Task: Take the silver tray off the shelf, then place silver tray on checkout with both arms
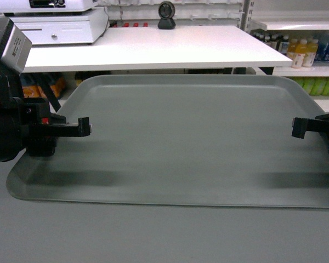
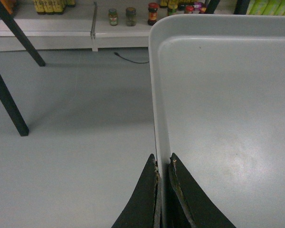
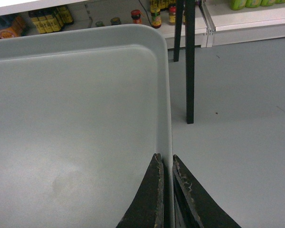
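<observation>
**Tray lifted clear, checkout ahead**

Nearest the robot, both grippers pinch the tray (image 1: 192, 142) by its short sides. The left gripper (image 2: 163, 164) has its two fingers closed on the left rim, one finger outside and one inside, with only the rim's thickness between them. The right gripper (image 3: 165, 161) does the same on the right rim. In the head view the two sit roughly level with each other, opposite across the tray's width.

The tray hangs in the air between the arms, flat or nearly so and empty. Both wrist views show bare grey floor (image 2: 76, 142) under its edges, so it rests on nothing. No shelf board lies beneath it, which suggests the first step, taking it off the shelf, is done.

Just beyond the tray's far rim stands the checkout (image 1: 153, 49), its white top higher in the head view than the tray. Its black legs (image 3: 187, 61) show close to the tray's far corners in the wrist views. A cash register (image 1: 57, 24) sits on the far left of the top and a small black device (image 1: 166, 15) at the back.

What remains, as I judge it: raise the tray above the tabletop, carry it forward, set it down on the free part of the top, and let go with both grippers.

Farthest off are store shelves with bottles (image 1: 302, 52) and jars (image 2: 133, 15).
</observation>
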Robot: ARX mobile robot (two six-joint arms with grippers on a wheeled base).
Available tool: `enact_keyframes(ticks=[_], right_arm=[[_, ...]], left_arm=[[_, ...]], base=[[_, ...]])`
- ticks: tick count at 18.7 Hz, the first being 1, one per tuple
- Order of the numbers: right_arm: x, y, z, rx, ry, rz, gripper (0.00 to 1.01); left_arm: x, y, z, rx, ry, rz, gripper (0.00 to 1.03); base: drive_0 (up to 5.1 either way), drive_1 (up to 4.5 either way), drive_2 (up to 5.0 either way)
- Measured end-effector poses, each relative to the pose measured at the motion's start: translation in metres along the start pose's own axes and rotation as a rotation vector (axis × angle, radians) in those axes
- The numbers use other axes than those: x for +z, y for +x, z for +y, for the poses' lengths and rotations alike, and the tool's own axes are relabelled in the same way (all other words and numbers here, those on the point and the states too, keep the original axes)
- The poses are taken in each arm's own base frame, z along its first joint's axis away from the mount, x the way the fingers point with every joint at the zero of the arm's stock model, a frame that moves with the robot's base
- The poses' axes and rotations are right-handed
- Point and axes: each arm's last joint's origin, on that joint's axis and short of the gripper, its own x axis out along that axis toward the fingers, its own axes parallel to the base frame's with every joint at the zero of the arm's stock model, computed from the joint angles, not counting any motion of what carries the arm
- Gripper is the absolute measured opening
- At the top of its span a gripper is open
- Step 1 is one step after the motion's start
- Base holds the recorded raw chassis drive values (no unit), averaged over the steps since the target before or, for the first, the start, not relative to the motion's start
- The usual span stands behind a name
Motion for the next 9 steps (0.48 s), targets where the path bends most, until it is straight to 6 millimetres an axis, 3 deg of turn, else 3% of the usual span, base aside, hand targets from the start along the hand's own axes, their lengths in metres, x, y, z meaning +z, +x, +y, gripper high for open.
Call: enact_keyframes(ticks=[3, 9], right_arm=[[0.0001, 0.0, 0.0001, 0.001, 0.0, -0.001, 0.03], [-0.0003, 0.0, 0.0001, 0.003, 0.0, 0.002, 0.03]], left_arm=[[-0.0001, 0.0, 0.0, 0.001, 0.0, 0.001, 0.04], [-0.0001, 0.0002, 0.0013, 0.003, -0.001, 0.003, 0.04]], base=[[-4.9, 2.49, 2.5], [-0.1, -0.06, -0.1]])
